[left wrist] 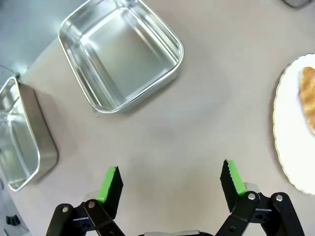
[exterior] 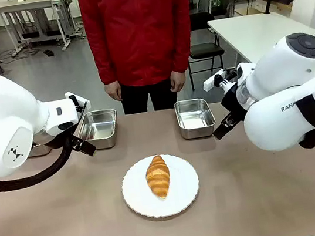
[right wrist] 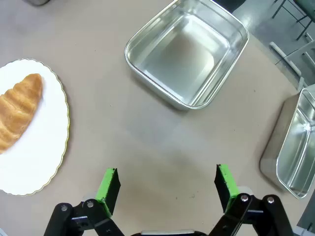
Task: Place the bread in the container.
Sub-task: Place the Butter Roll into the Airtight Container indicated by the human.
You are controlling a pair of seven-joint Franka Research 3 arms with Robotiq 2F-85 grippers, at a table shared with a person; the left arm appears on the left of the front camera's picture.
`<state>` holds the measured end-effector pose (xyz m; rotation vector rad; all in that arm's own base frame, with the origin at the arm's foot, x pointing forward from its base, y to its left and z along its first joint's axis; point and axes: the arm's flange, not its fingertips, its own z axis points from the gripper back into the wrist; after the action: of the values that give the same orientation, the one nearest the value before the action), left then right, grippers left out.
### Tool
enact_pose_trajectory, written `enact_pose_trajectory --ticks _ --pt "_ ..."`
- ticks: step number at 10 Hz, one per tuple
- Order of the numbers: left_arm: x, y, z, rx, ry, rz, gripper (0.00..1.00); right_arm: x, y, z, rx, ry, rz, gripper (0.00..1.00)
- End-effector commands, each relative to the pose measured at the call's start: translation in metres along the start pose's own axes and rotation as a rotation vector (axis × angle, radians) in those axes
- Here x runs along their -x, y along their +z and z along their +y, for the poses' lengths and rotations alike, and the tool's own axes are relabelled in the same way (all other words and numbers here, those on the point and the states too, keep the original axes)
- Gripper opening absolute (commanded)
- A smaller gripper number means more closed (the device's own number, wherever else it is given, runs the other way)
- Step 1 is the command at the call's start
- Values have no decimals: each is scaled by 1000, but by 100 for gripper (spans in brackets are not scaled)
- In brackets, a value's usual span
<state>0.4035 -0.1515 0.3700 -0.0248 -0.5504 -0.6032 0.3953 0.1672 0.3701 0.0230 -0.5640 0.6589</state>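
while the bread (exterior: 158, 177) lies on the white plate (exterior: 140, 200) at the near middle of the table (exterior: 264, 197), the task, as i judge it, is not yet begun. nothing is lifted or carried, and every container is bare inside. all of it is left to do: reach the bread, close on it, carry it over and set it down in a container. which of them is meant i cannot tell.

a little farther, the left gripper (left wrist: 171, 179) hangs over bare table to the left of the plate. its green-padded fingers are spread wide with nothing between them. the right gripper (right wrist: 166, 183) hangs the same way to the right of the plate, spread wide and empty. both are well apart from the bread.

farther again stands a row of steel containers, all upright and empty. the inner left container (exterior: 97, 129) sits far-left of the plate and the inner right container (exterior: 195, 117) far-right of it. the outer left container (left wrist: 19, 142) stands near the inner left one, toward the table's left side. the outer right container (right wrist: 293, 147) stands near the inner right one, toward the right side.

at the far edge a person (exterior: 139, 32) in a red top stands with both hands hanging down, touching nothing.

counted: one bread, one plate, four containers, two grippers, one person.
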Motion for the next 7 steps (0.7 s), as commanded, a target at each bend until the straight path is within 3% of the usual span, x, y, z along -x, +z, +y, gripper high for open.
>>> enact_pose_trajectory --ticks 1,7 --pt "0 0 0 0 0 0 100 0 0 0 0 0 0 100" --pt "0 0 0 0 0 0 100 0 0 0 0 0 0 100"
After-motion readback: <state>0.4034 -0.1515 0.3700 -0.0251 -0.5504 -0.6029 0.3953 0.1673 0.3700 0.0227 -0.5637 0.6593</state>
